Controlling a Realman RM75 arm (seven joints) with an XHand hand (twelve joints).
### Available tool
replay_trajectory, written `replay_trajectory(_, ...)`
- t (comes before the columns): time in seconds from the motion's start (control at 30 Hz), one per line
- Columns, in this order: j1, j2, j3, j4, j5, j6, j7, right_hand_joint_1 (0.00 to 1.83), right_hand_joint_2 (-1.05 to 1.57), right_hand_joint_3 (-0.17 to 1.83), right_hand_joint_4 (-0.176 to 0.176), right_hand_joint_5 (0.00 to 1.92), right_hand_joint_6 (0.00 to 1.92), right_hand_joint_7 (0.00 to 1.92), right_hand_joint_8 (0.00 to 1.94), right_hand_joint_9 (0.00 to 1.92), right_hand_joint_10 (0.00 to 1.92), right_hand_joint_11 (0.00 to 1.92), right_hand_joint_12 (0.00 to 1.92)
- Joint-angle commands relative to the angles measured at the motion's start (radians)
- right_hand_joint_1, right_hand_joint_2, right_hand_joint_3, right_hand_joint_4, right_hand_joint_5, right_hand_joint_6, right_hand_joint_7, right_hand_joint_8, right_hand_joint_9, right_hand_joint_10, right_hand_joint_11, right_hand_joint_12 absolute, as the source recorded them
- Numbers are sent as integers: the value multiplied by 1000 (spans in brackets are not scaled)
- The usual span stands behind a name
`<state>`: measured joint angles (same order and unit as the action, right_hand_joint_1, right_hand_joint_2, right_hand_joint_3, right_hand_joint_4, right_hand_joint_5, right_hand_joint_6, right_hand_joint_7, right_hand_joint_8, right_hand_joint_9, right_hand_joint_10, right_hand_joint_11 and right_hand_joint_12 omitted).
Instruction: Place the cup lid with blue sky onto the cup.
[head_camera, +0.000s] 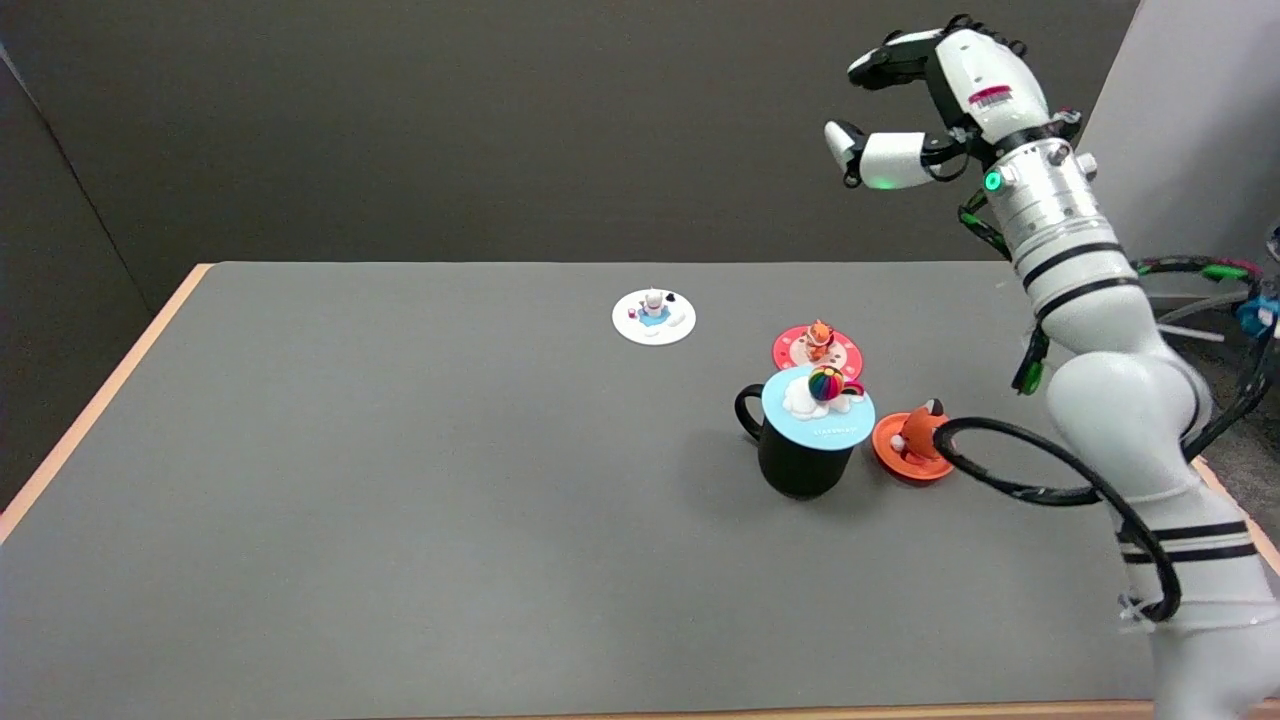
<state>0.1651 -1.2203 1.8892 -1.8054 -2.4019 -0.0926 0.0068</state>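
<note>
Nearest us, our right arm rises to the robot hand (925, 100), spread, holding nothing, high above the desk (400, 480). Below, the blue-sky lid (818, 408) covers the black cup (800, 460); any careless descent could knock it onto the orange lid (908, 445).

Grey table (400, 500) bears black cup (800, 460), white lid (653, 318), red lid (817, 349), orange lid (910, 448).
</note>
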Motion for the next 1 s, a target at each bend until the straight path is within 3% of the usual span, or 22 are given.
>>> replay_trajectory(0.03,-170,-137,116,113,137,325,120,690,465,901,-95,614,202,696,203,672,210,446,644)
replay_trajectory(0.23,-200,-146,170,182,153,314,166,660,358,946,-79,498,190,565,187,549,197,484,379)
replay_trajectory(1.0,-285,-135,266,285,142,362,278,612,293,946,-68,466,193,517,154,445,174,372,346)
